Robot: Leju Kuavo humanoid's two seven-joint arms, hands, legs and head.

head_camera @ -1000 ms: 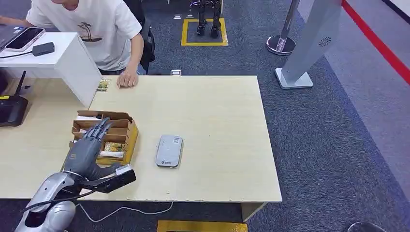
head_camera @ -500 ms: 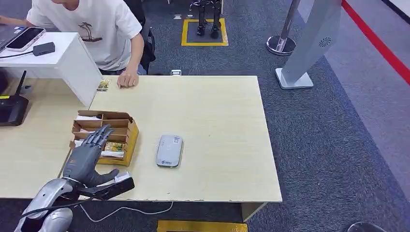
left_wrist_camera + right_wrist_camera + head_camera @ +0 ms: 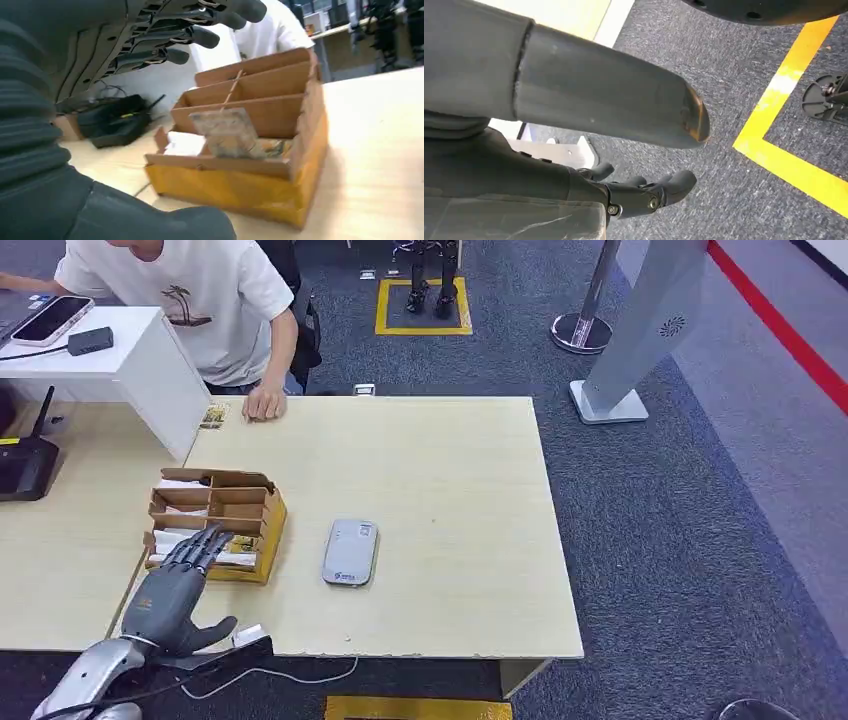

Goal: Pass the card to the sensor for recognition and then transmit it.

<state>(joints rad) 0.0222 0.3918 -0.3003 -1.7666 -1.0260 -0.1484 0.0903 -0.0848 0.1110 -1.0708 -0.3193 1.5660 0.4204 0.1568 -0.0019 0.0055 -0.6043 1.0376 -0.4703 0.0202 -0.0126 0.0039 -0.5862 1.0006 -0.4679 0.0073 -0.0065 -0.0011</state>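
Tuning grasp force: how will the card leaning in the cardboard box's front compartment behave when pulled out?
The card looks thin and flat, so probably light and fairly stiff, with little edge to pinch. It leans loosely on a divider of the cardboard box, so it may tip or slide if nudged. Its surface seems glossy, possibly slippery. The left robot hand hovers open just before the box.

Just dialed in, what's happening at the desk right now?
The robot's left hand hovers at the near end of the cardboard organizer box, fingers spread and holding nothing. A card stands tilted in the box's near compartment, not yet picked up. The grey card sensor lies flat on the table beside the box, untouched. The right hand hangs over the carpet with fingers curled in, empty. A person sits at the far side, one hand resting on the table.
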